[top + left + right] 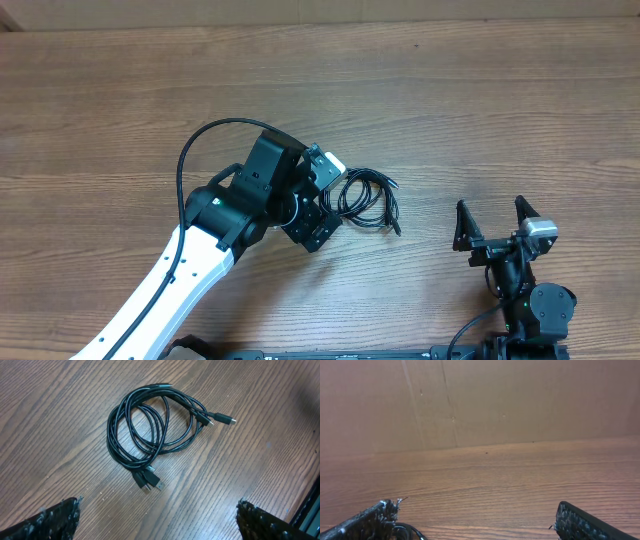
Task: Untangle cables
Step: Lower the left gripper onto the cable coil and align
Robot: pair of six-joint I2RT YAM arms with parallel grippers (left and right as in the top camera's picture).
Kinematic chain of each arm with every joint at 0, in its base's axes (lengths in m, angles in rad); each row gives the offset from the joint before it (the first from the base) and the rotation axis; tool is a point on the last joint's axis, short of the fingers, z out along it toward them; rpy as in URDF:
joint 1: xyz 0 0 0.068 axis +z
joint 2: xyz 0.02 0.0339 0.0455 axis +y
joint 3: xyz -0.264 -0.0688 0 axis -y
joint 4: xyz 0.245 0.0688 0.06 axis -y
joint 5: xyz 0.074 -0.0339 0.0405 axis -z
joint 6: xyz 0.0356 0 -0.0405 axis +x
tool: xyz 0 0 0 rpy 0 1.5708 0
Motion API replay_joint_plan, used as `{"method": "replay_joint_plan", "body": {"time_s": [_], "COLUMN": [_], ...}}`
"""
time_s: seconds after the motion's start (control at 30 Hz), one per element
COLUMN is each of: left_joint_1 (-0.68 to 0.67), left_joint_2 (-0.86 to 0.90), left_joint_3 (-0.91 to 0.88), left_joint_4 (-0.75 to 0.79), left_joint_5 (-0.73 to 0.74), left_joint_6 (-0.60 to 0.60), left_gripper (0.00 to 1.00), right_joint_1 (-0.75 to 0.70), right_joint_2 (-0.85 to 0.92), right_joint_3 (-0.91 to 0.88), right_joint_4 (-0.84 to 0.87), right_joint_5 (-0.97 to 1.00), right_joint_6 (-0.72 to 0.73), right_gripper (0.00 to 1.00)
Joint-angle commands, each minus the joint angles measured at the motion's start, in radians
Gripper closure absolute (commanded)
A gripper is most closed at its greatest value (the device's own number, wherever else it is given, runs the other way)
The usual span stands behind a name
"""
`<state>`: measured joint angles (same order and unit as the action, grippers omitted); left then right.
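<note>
Just left of the cables (368, 200), left gripper (161, 524) hovers jaws wide, probably lined up for a first pick. Coil lies loose, untouched. Right gripper (490, 215), well right of cables, also open and empty, probably parked to take an end.

I see a brown wood-grain surface (120, 100). The black cables (366, 200) lie on it in one loose coil, plugs (150, 481) sticking out.

cables (150, 425) glossy black, surface (120, 90) mid-brown wood grain with darker streaks, left arm (160, 290) white with black joints, left claw (159, 512) and right claw (490, 205) matte black, back wall (520, 400) plain tan-brown.
</note>
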<state>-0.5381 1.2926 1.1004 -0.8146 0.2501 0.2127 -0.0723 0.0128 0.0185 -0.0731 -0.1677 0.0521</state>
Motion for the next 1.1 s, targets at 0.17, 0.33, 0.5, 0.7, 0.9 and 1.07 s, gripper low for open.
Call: {"method": "replay_joint_plan", "body": {"time_s": [0.17, 0.33, 0.5, 0.7, 0.9, 1.07], "left_joint_1": [-0.006, -0.006, -0.006, -0.006, -0.006, -0.006], "left_joint_2": [0.002, 0.002, 0.002, 0.002, 0.002, 0.002], "left_joint_3": [0.024, 0.024, 0.026, 0.028, 0.029, 0.044], "left_joint_4": [0.007, 0.008, 0.043, 0.072, 0.071, 0.07], "left_joint_5": [-0.006, -0.006, -0.006, -0.006, -0.006, -0.006], "left_joint_6": [-0.011, -0.011, -0.074, -0.087, -0.087, -0.095], "left_gripper": [0.0, 0.0, 0.0, 0.0, 0.0, 0.0], "right_joint_1": [-0.001, -0.001, -0.001, -0.001, -0.001, -0.001], "right_joint_2": [-0.01, -0.01, -0.01, -0.01, -0.01, -0.01], "right_joint_3": [-0.01, -0.01, -0.01, -0.01, -0.01, -0.01], "right_joint_4": [0.003, 0.003, 0.003, 0.003, 0.003, 0.003], "right_joint_5": [0.01, 0.01, 0.01, 0.01, 0.01, 0.01], "right_joint_6": [0.003, 0.003, 0.003, 0.003, 0.003, 0.003], "right_gripper": [0.0, 0.0, 0.0, 0.0, 0.0, 0.0]}}
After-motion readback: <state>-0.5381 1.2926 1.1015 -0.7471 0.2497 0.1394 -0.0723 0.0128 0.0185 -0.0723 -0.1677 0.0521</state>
